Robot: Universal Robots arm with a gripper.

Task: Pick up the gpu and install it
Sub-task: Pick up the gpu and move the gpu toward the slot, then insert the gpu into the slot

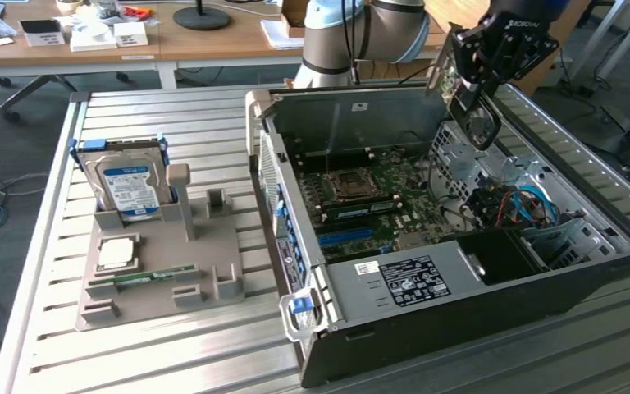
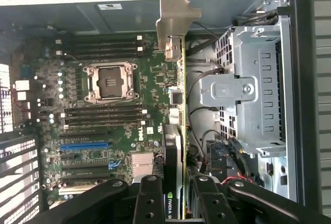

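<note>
My gripper (image 1: pixel 479 86) is shut on the gpu (image 1: pixel 477 121), which hangs edge-down above the open computer case (image 1: pixel 577 283), over the far side near the drive cage. In the wrist view the gpu (image 2: pixel 179 105) appears edge-on, with a green board, a black cooler near my fingers (image 2: pixel 150 200) and a silver end bracket (image 2: pixel 175 12) at the far end. It hovers above the motherboard (image 2: pixel 103 131), apart from it, off to one side of the blue expansion slot (image 2: pixel 85 145).
A grey parts holder (image 1: pixel 222 246) on the exterior view's left carries a hard drive with a blue label (image 1: pixel 129 185), a processor (image 1: pixel 118 253) and a RAM stick (image 1: pixel 145 277). A metal drive cage (image 2: pixel 258 84) and loose cables (image 1: pixel 518 205) sit inside the case.
</note>
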